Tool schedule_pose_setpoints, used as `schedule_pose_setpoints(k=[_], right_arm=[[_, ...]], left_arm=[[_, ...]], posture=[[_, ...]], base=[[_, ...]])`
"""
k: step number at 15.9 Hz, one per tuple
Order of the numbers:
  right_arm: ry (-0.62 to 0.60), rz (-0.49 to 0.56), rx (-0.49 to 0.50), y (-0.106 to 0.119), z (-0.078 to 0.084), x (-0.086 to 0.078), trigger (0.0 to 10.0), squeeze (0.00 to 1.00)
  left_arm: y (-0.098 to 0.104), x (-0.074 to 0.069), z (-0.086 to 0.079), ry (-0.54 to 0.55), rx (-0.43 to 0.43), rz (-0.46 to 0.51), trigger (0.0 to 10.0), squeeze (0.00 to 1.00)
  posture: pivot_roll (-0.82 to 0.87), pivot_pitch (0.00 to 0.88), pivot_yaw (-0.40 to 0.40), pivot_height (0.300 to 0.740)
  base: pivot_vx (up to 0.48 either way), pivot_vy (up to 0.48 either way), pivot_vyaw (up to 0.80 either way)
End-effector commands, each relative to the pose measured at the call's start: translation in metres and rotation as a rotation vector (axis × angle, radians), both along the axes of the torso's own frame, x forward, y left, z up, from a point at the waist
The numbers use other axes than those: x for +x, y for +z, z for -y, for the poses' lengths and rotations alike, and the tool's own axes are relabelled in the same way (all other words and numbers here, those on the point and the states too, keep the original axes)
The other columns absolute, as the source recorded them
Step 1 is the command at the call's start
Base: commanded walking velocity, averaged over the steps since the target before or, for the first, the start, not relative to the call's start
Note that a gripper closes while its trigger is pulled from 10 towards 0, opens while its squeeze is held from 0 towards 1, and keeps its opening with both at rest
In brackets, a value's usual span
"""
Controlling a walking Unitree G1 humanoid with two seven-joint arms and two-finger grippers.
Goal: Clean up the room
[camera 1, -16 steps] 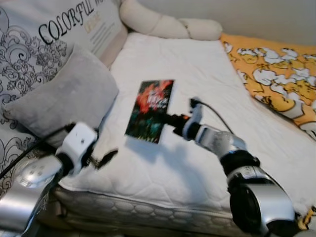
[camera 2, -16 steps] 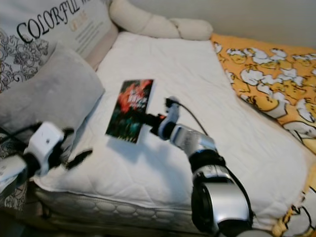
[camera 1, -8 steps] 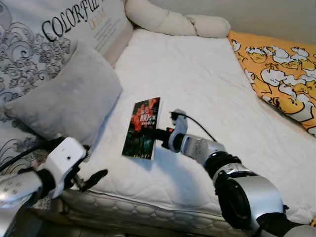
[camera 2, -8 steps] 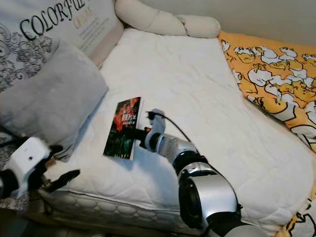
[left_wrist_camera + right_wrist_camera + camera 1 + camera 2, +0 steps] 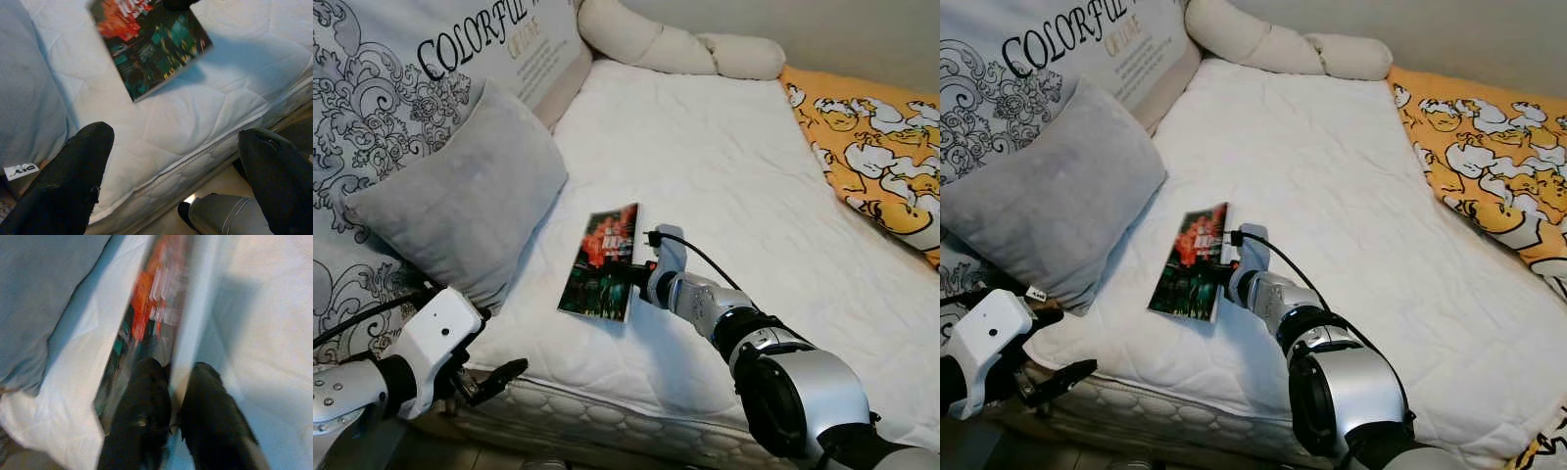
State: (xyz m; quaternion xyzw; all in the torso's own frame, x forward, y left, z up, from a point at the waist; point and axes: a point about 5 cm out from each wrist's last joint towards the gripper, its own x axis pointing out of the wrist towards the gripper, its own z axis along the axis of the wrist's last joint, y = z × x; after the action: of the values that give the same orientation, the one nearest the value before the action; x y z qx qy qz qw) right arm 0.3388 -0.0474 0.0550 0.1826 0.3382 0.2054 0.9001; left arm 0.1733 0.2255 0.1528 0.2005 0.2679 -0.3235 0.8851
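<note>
Right gripper (image 5: 634, 277) has its two black fingers (image 5: 146, 416) pinched on the long edge of the book (image 5: 602, 262), one finger on the cover and one behind, and the book hangs just above the white mattress (image 5: 705, 176), on the near side of it, right of the grey pillow (image 5: 460, 201) and apart from that pillow. It casts a shadow on the quilting under its near corner, so I judge it lifted rather than lying flat. Left gripper (image 5: 494, 377) hovers low off the near edge of the mattress, fingers spread wide with nothing between them, below the pillow. Now the risk: that pinch sits at one side of the book, around the middle of its length, so the weight hangs off to one side of the fingers; a quick swing could let the book pivot in the grip or slide out, and the pages could fan open if only the cover is caught. I cannot tell how much of the block is clamped. A drop would land it on the mattress, or over the near edge. Its long axis runs from the near edge of the mattress towards the far bolster (image 5: 675, 44), red top end away from the robot, cover tilted up towards the pillow.
</note>
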Motion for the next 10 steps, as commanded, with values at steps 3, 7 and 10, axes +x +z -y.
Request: schedule_pose_setpoints(k=[3,7,10], right_arm=[[-0.033,0.023,-0.061,-0.004,0.007,0.0,10.0,1.0],[-0.079,0.09,-0.188,-0.002,0.026,0.007,10.0,1.0],[-0.105,0.097,-0.165,-0.001,0.035,0.009,10.0,1.0]], left_arm=[[0.005,0.0,-0.001,-0.003,0.017,0.0,10.0,0.16],[0.004,0.003,0.002,-0.014,0.019,-0.009,10.0,0.15],[-0.001,0.007,0.006,-0.023,0.012,-0.017,10.0,0.16]], posture=[[0.33,0.036,-0.047,0.74],[0.32,0.007,-0.015,0.74],[0.28,0.0,-0.006,0.74]], base=[[0.0,0.0,0.0],[0.0,0.0,0.0],[0.0,0.0,0.0]])
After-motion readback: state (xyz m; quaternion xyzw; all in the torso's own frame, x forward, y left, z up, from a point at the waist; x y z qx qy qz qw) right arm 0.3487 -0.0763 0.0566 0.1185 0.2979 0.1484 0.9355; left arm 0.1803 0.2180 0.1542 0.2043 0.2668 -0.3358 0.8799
